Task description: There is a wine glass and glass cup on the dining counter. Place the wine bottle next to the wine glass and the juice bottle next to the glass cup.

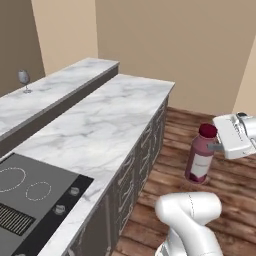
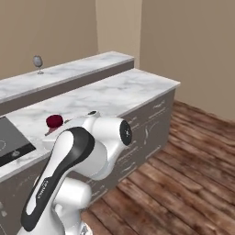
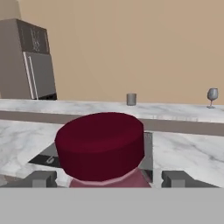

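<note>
**Two fingers flank the red cap**

Two dark fingertips [image 3: 43,178] of our gripper [image 1: 218,146] stand spread wide, one on each side of the juice bottle [image 1: 201,160], a stout red-purple bottle with a round red cap and a pale label. In the hand view the cap sits squarely between the tips with a gap showing on either side, so we see the jaws around the bottle but cannot tell that they touch it. In the left base view the bottle appears upright beside the white hand, out past the edge of the lower marble worktop [image 1: 110,125] and seen against the brown wooden plank floor [image 1: 175,150] (whether it is lifted or standing we cannot tell).

We take the dining counter [image 1: 55,90], the long raised white grey-veined marble slab, as our landmark. On it, toward the left edge of the left base view, stands the wine glass [image 1: 23,79], a small clear greyish stemmed glass. The hand view shows the glass cup [image 3: 131,99], a short clear greyish tumbler, also on the dining counter, well apart from the wine glass. Just in front of the dining counter and lower runs the marble worktop, with a black glass cooktop [image 1: 30,200] set into it.
</note>
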